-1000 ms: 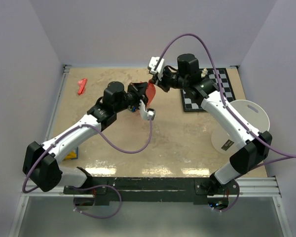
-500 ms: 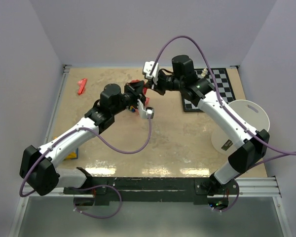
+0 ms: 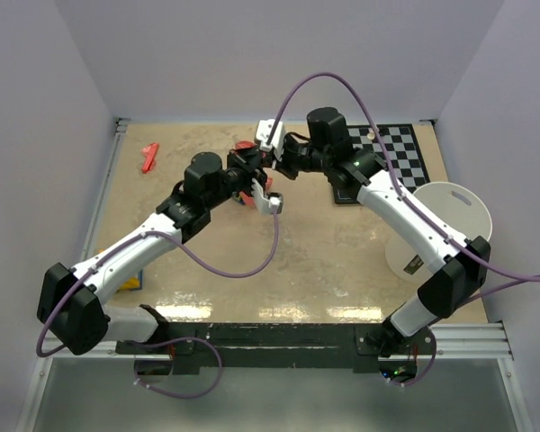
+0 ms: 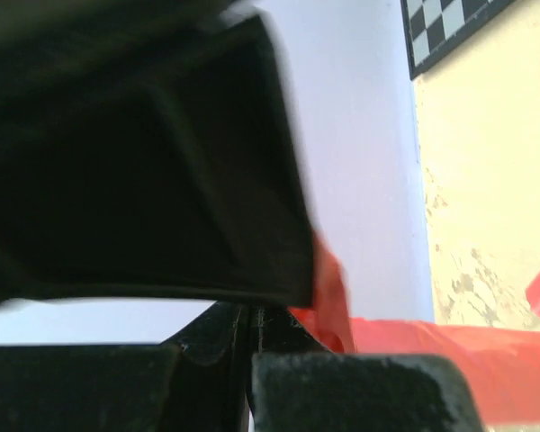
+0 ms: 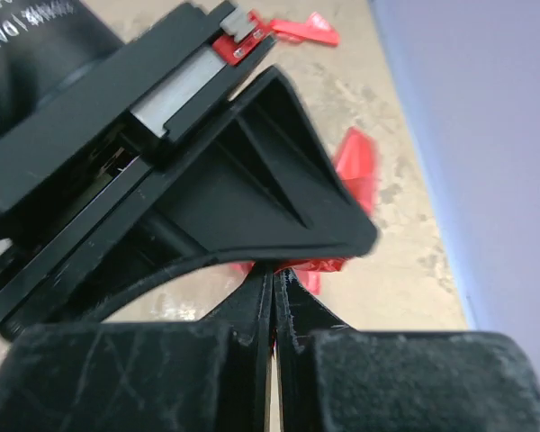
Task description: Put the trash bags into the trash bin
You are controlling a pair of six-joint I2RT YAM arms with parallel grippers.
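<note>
Left gripper [image 3: 252,174] and right gripper [image 3: 272,167] stay clamped on the trash bag [image 4: 450,346], now bunched tighter and drifting toward nine o'clock, away from the trash bin [image 3: 459,202] at four o'clock. No gain yet.

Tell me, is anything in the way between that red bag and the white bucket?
Nothing tall does. Between the red bag, pinched by the left tool and the right tool, and the white bucket lies only the flat checkerboard, with the right arm itself stretched above it.
</note>
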